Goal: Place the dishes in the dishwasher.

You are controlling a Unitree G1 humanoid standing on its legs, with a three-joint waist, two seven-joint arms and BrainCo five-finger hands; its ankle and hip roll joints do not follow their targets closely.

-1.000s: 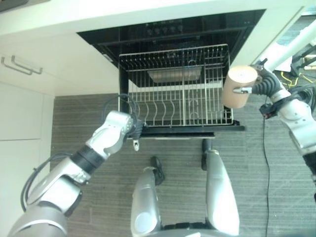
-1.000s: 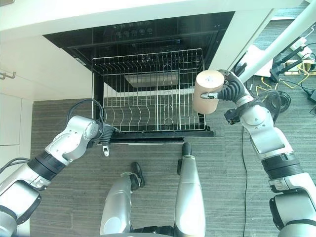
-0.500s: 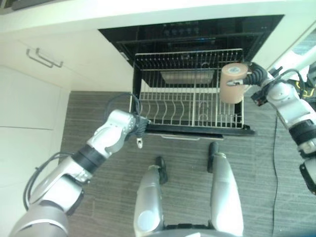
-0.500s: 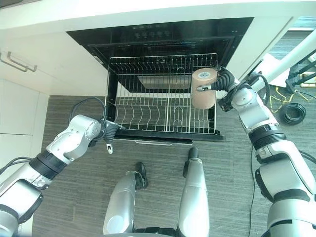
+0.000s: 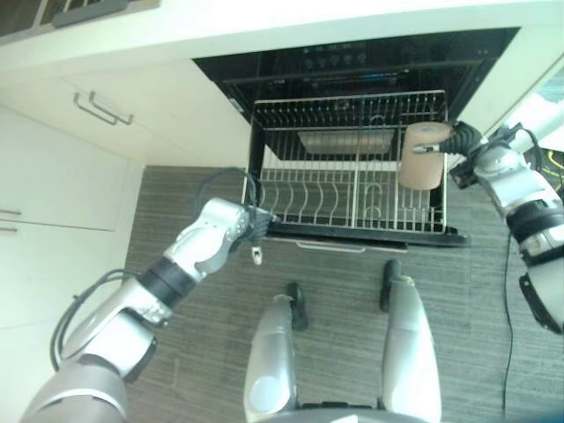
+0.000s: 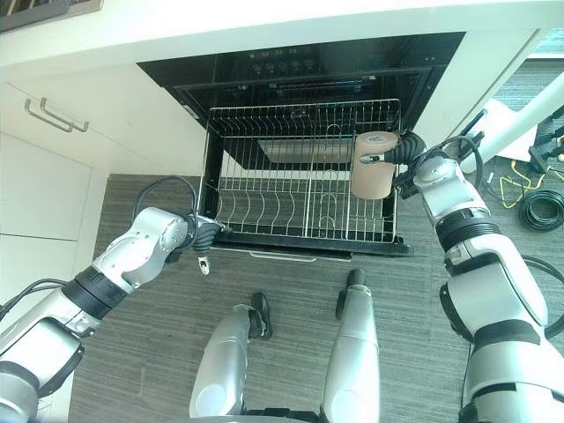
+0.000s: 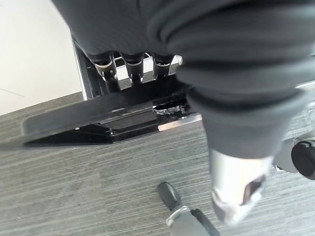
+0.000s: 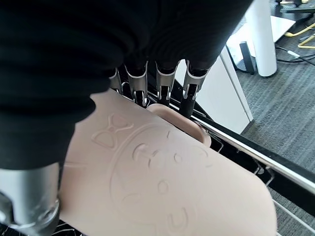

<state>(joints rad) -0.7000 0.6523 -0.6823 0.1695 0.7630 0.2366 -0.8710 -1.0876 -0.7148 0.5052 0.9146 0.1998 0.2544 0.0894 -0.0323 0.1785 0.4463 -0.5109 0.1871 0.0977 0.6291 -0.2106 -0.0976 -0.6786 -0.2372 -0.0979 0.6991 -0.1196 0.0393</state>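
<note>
Floor [image 5: 176,211] grey plank; white cabinets [image 5: 62,176] beside open dishwasher [image 5: 352,167].

my right hand [image 6: 401,152] grips the cup [image 6: 373,166] over the rack's [image 6: 300,181] right side. open wire slots lie below it; upright tines crowd the left. my left hand [image 6: 201,236] blocks the front-left corner.

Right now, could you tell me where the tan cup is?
The tan cup is in the right hand, above the right end of the pulled-out dishwasher rack.
</note>
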